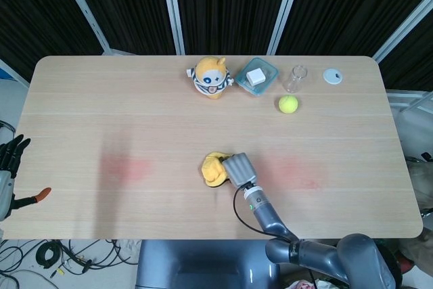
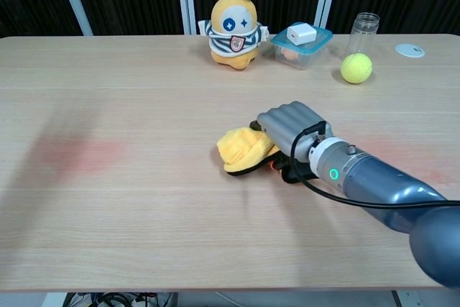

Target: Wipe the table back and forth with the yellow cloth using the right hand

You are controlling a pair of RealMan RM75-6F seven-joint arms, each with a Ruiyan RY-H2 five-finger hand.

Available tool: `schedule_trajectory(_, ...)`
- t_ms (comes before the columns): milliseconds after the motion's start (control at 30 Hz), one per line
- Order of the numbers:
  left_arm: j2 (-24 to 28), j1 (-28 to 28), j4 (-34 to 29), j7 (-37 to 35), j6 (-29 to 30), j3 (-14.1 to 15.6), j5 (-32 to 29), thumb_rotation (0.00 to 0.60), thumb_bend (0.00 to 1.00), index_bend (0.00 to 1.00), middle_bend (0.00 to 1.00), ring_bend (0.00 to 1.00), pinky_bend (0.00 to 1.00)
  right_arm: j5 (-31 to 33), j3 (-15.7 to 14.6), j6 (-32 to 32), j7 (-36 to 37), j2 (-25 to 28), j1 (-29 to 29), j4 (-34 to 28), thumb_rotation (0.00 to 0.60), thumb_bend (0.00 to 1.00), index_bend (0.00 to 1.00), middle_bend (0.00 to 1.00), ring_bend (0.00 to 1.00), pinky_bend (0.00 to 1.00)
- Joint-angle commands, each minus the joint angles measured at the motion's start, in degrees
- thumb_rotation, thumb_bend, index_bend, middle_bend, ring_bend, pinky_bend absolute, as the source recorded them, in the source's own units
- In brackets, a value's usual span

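The yellow cloth point(image 1: 214, 169) point(image 2: 244, 149) lies bunched on the wooden table point(image 1: 135, 120) point(image 2: 129, 106), near its front middle. My right hand point(image 1: 238, 168) point(image 2: 291, 128) grips the cloth's right side, fingers curled over it and pressing it against the tabletop. Its grey forearm runs back toward the lower right. Off the table's left edge, low at the head view's border, hangs my left hand point(image 1: 9, 157) with dark fingers spread and nothing in it. The chest view does not show it.
Along the far edge stand a yellow plush toy point(image 1: 212, 76) point(image 2: 235, 28), a teal lidded container point(image 1: 256, 76) point(image 2: 301, 42), a glass jar point(image 1: 295, 78) point(image 2: 364, 29), a tennis ball point(image 1: 288, 104) point(image 2: 356, 67) and a small white disc point(image 1: 332, 76) point(image 2: 409, 50).
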Motion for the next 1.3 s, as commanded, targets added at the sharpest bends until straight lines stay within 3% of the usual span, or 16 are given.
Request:
schedule_trajectory(33,0.0,0.0,0.0,-0.1,0.0,0.0,-0.1,0.6,0.02,0.0,0.0,0.0,0.03,-0.4,-0.1,-0.5,0.0,-1.2,0.5,0.0,0.6,0.61,0.68,0.6,0.64,0.71)
schedule_trajectory(367,0.1,-0.1,0.0,-0.2,-0.3,-0.2,-0.5,0.6,0.02,0.0,0.0,0.0,0.03,-3.1,-0.1,-1.4,1.2,-4.1,1.9,-0.2,0.6,0.61,0.68,0.6,0.64,0.71)
schedule_trajectory(700,0.1,-0.1,-0.2,-0.1,-0.4,-0.3,-0.7,0.6,0.02,0.0,0.0,0.0,0.03,-0.2,1.9,-0.9,-0.6,-4.1,1.1,5.3,0.6,0.61,0.68,0.6,0.64,0.71)
schedule_trajectory(1300,0.0,0.1,-0.2,0.2,0.1,-0.3,-0.5,0.6,0.02,0.0,0.0,0.0,0.03,4.7,5.1,4.5,-6.2,4.6,-2.8,3.3,0.6,0.62,0.68,0.6,0.64,0.71)
